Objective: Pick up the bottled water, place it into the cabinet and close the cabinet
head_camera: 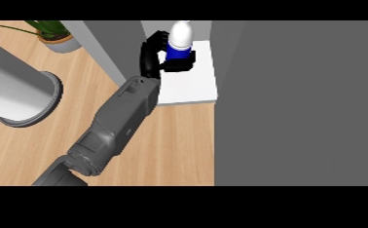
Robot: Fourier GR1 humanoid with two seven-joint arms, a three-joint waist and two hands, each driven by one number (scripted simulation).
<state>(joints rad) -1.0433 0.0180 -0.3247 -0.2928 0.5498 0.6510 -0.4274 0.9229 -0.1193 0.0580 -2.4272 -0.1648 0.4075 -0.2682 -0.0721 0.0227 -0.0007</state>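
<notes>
Black hand (159,56) curled round white, blue-labelled water bottle (179,38); bottle upright over white cabinet shelf (194,83).

Bottled water (179,39) upright on the cabinet shelf (194,83), toward its back left corner. Hand (155,54) curled round the bottle from the left, forearm trailing down toward the view's lower left above the floor (179,144). Cabinet door (291,105) right of the shelf. Potted plant (54,34) far left at the back; metal cylinder (25,95) before it on the floor.
</notes>
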